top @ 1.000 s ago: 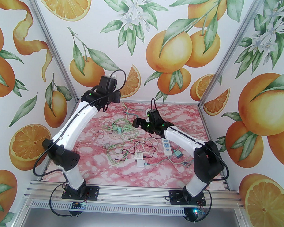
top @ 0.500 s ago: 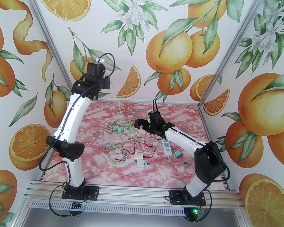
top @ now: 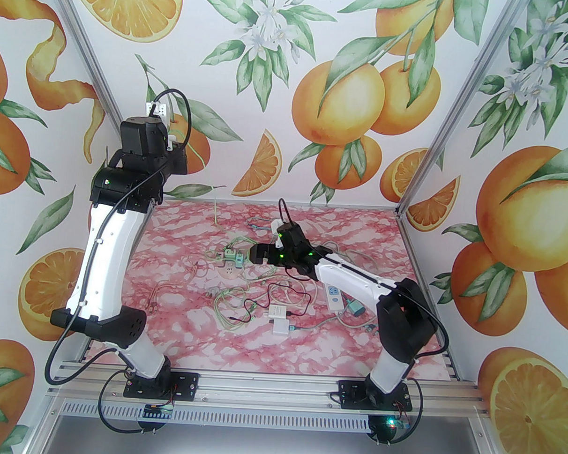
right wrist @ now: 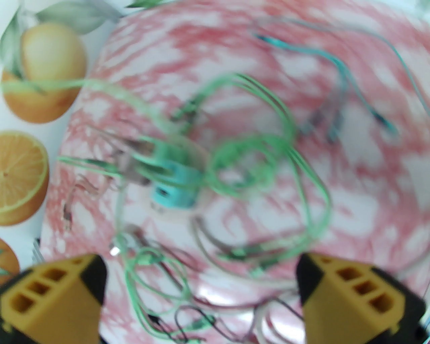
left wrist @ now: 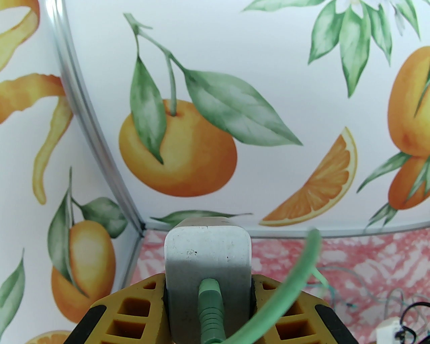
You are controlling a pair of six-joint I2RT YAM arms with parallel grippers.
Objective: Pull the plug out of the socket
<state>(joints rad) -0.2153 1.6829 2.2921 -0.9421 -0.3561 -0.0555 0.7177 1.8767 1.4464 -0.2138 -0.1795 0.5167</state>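
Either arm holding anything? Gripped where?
Left gripper: jaws clamp the white plug block by its two sides, at the green cable end. Right gripper: jaws open, nothing held.

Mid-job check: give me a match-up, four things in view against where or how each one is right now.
Things:
1. left gripper
2. right gripper
3. green cable
4. white power strip

States:
A. lying on the table beside the right arm
B. open above the cable tangle
C. shut on the white charger block, held up in front of the back wall
D. plugged into the white charger block

Pairs: 1-C, 2-B, 3-D, 4-A
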